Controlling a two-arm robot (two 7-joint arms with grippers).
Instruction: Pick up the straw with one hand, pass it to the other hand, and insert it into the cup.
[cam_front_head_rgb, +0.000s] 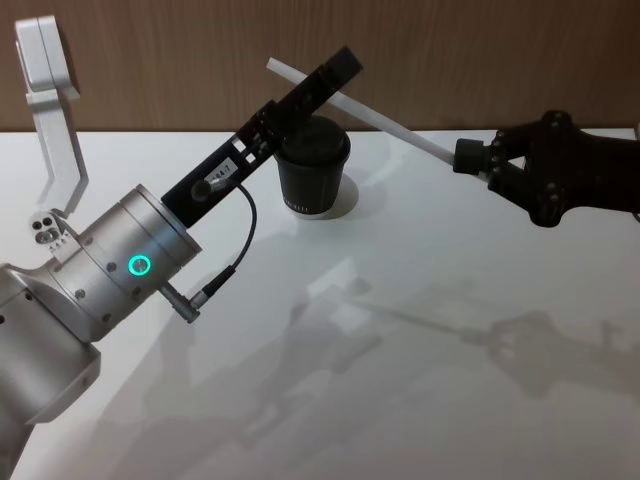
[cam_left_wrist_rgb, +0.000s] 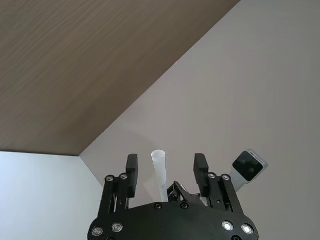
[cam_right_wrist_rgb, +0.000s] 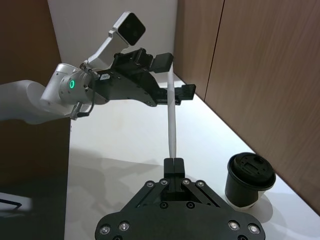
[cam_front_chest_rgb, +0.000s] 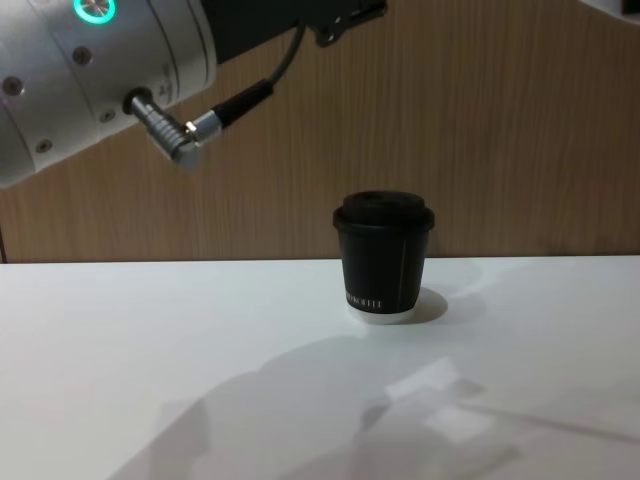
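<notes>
left gripper (cam_left_wrist_rgb: 166, 169), fingers spread either side of the straw (cam_front_head_rgb: 385, 118); right gripper (cam_front_head_rgb: 473, 160) pinches its other end, long axis running gripper to gripper; cup (cam_front_head_rgb: 313, 172) below the left gripper.

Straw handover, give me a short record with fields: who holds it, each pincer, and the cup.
straw: in the air, slanted, not in the cup
right pincer: shut on one end of the straw
left pincer: open, fingers either side of the straw's other end
cup: upright on the table, lid on
</notes>
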